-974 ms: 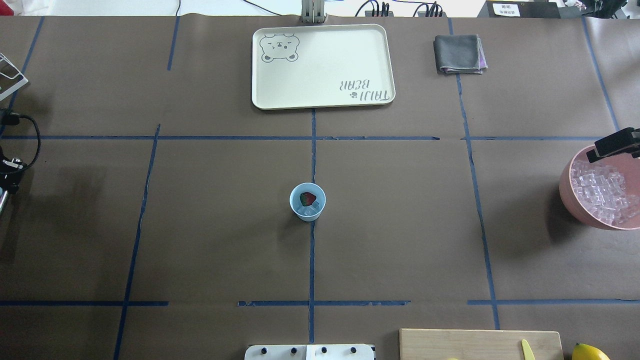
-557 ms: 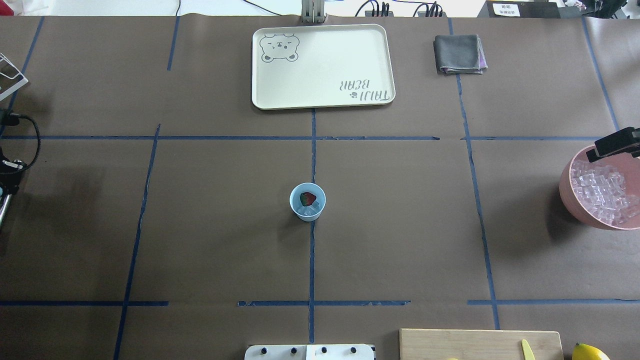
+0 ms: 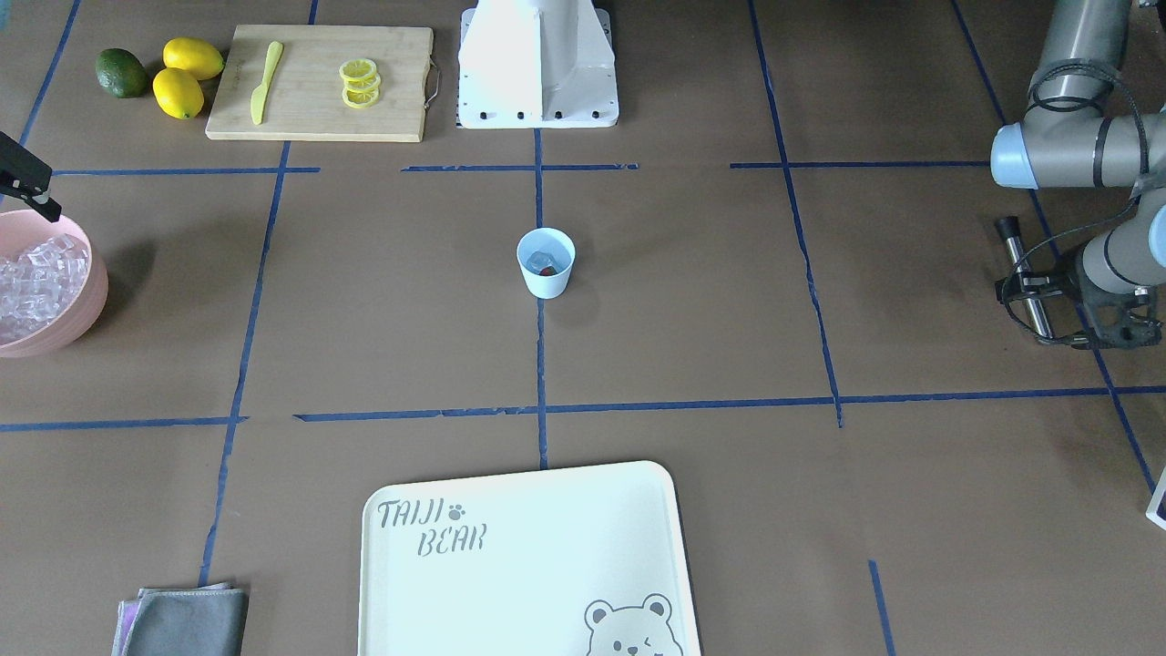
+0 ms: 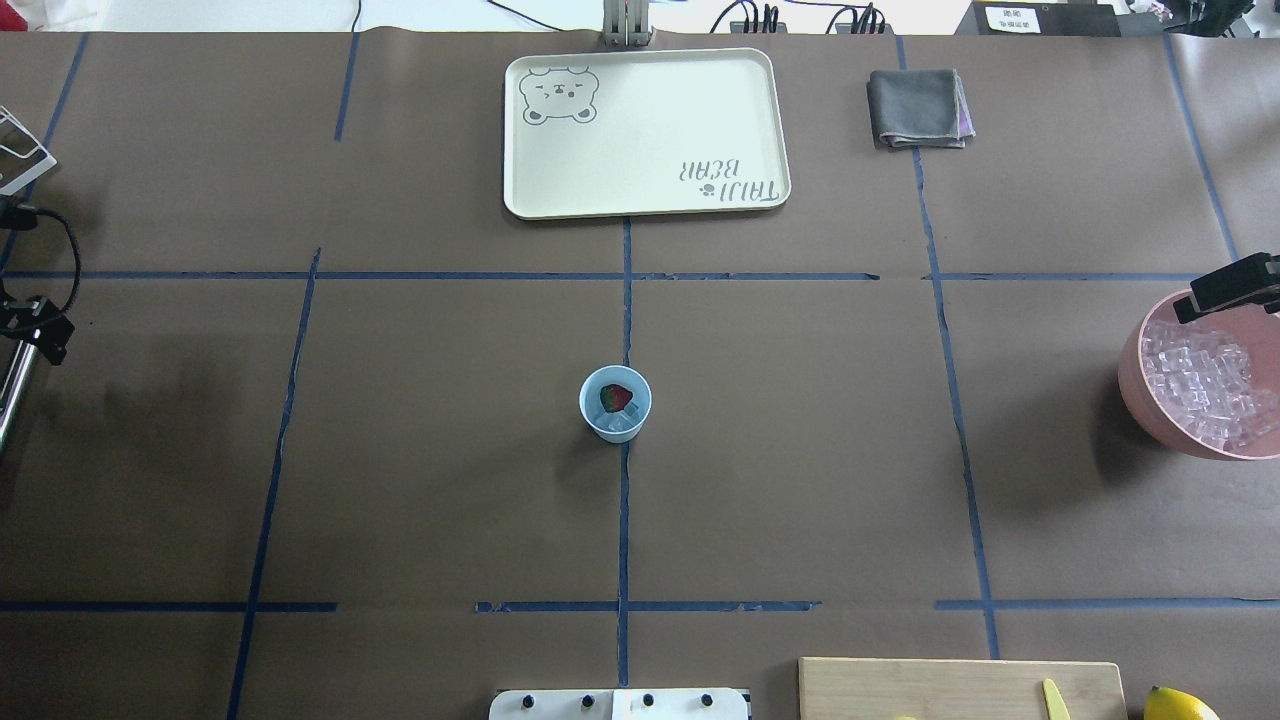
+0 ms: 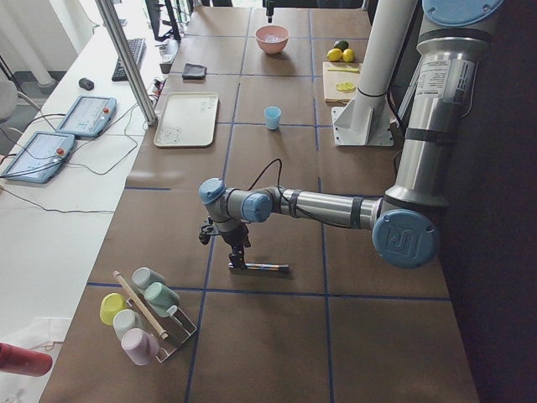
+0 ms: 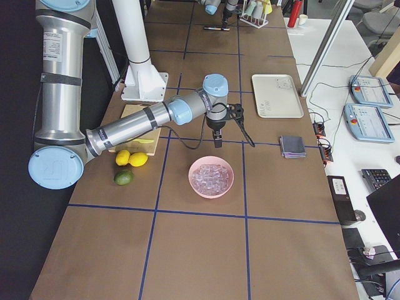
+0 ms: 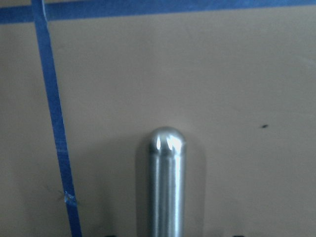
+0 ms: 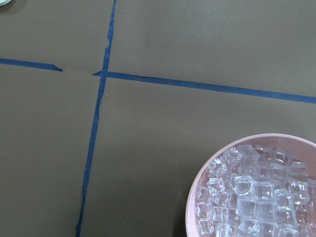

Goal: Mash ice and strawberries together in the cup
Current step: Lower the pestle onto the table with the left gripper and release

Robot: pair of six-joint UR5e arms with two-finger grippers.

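plainly the front view shows left fingers (image 3: 1011, 290) releasing a metal rod (image 3: 1018, 260), barely seen overhead; right fingers' (image 6: 217, 139) gap unclear.

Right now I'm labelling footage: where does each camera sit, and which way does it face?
Front-facing: across the table, facing the robot's base; left arm at its right.
Overhead: behind the robot, looking down at the cup; left gripper at left edge.
Exterior left: table's left end; left arm near, over a metal muddler.
Exterior right: table's right end; right arm near, right gripper near the pink bowl.
Left wrist: down on the muddler's tip.
Right wrist: down on the bowl's ice.
Shared: front-facing and overhead show cup and tray.
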